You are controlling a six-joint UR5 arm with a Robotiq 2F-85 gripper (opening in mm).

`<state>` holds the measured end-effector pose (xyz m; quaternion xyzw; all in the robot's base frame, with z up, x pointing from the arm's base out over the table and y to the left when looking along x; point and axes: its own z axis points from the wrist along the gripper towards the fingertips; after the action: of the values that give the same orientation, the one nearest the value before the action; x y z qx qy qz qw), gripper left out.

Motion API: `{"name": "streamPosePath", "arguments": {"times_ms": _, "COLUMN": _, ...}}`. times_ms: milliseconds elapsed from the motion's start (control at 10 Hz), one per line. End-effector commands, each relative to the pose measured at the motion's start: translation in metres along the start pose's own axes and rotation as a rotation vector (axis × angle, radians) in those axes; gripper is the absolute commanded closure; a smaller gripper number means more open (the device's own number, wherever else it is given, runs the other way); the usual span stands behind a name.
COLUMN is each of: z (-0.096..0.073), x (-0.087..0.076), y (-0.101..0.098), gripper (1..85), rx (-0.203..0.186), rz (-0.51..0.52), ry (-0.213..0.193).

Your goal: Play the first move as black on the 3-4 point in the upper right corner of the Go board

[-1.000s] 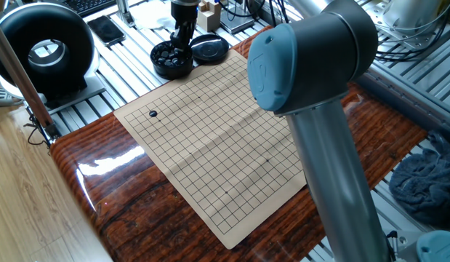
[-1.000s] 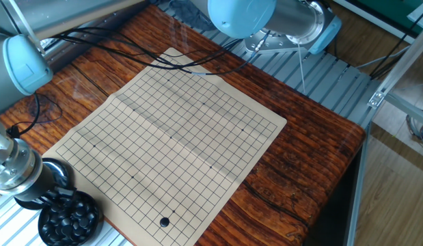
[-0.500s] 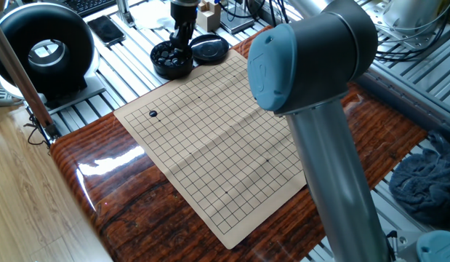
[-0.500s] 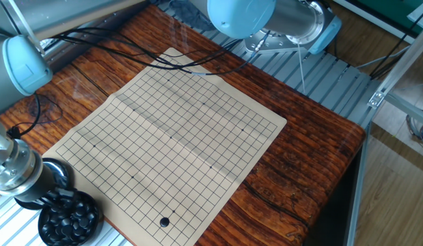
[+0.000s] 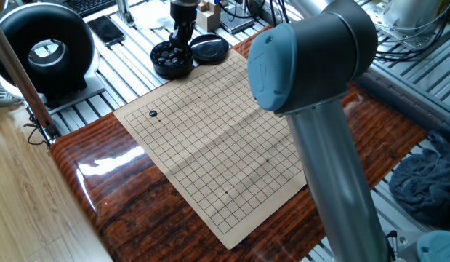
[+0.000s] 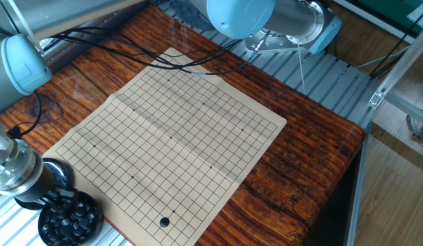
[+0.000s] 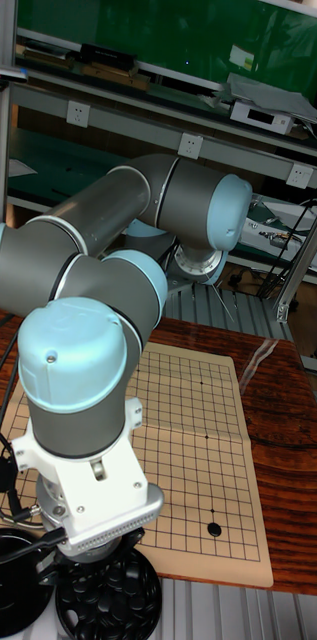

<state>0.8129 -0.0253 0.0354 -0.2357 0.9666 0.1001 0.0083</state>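
The gripper [image 5: 182, 45] hangs over the bowl of black stones [image 5: 172, 60], its tips down among the stones; whether the fingers are apart or together cannot be told, since the wrist hides them in the other fixed view and the tall fixed view, and they are too small in the first. The bowl stands just off the far edge of the Go board [image 5: 217, 135], on the slatted part of the bench, with its lid [image 5: 209, 48] lying beside it. One black stone [image 5: 153, 113] already lies on the board near its left corner in that view, well apart from the gripper. In the other fixed view this stone [image 6: 164, 222] sits near the board's bottom edge, near the bowl [image 6: 70, 221]. Nothing has shifted since the earlier frames: arm, bowl and stone lie as before.
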Motion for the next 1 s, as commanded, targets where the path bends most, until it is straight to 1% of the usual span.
{"name": "streamPosePath", "arguments": {"times_ms": 0, "z": -0.0038, "x": -0.0001, "y": 0.0033, "gripper": 79.0, "rx": -0.013, "rz": 0.008, "ry": -0.006}}
{"name": "streamPosePath", "arguments": {"times_ms": 600, "z": -0.0092, "x": 0.0018, "y": 0.0048, "gripper": 79.3, "rx": -0.018, "rz": 0.011, "ry": -0.003}}
{"name": "streamPosePath", "arguments": {"times_ms": 700, "z": -0.0091, "x": 0.0023, "y": 0.0037, "gripper": 78.0, "rx": -0.014, "rz": 0.005, "ry": -0.001}}
{"name": "streamPosePath", "arguments": {"times_ms": 800, "z": -0.0097, "x": 0.0020, "y": 0.0038, "gripper": 72.0, "rx": -0.013, "rz": 0.000, "ry": -0.002}}
{"name": "streamPosePath", "arguments": {"times_ms": 900, "z": -0.0121, "x": -0.0005, "y": 0.0047, "gripper": 71.0, "rx": -0.012, "rz": -0.001, "ry": -0.009}}
